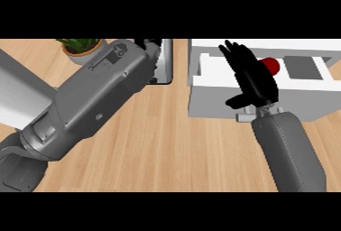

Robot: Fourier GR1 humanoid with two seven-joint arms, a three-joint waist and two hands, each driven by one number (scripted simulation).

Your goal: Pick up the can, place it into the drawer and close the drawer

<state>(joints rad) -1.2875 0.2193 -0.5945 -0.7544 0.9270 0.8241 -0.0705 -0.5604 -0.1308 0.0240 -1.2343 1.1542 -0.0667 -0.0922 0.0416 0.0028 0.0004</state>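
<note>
Open robot hand (pixel 251 74) over drawer (pixel 213 72), can (pixel 271 65)

right robot hand (pixel 254 77) — seen with fingers straight and raised toward the view's top, thumb stuck out to the left | right forearm — extended up from the lower right edge, nearly vertical | left forearm — laid diagonally from lower left to upper centre | left robot hand (pixel 150 43) — mostly hidden behind its wrist, fingers not discernible

Two bulky grey forearms, matte and smooth-cased. Left forearm (pixel 93 97) broad, with panel seams, a round embossed mark near the wrist, a small pale dot mid-casing, darker jointed segments below. Right forearm (pixel 290 149) plain dark grey, rounded, ending in a glossy black right robot hand (pixel 256 79) above a small metallic wrist link.
</note>
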